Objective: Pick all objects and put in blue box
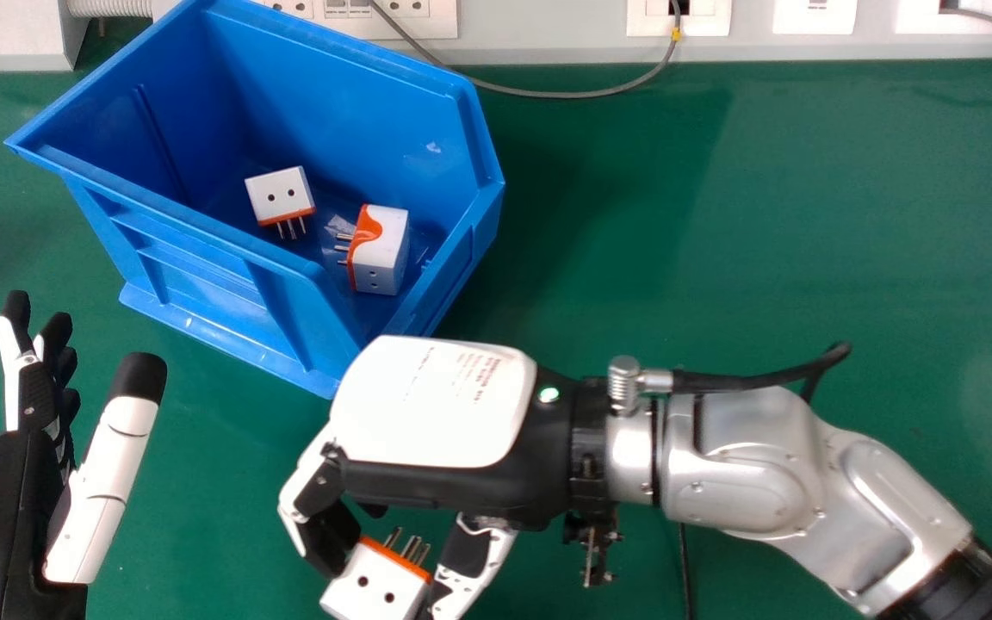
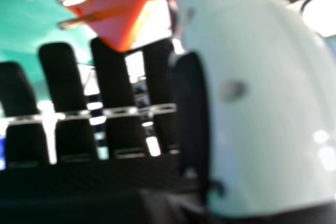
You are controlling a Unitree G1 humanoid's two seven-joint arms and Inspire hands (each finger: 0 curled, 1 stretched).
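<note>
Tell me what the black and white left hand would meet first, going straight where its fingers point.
The left hand would probably meet the left corner of the blue plastic box, though height is unclear.

Nearer the robot than the blue box [image 1: 203, 284], the left hand [image 1: 9, 508] extends relaxed fingers, thumb apart, while the right hand [image 1: 436, 405], back upward by the box's near corner, curls fingers and thumb into a pinch, its silver forearm [image 1: 746, 465] right of the box.
</note>
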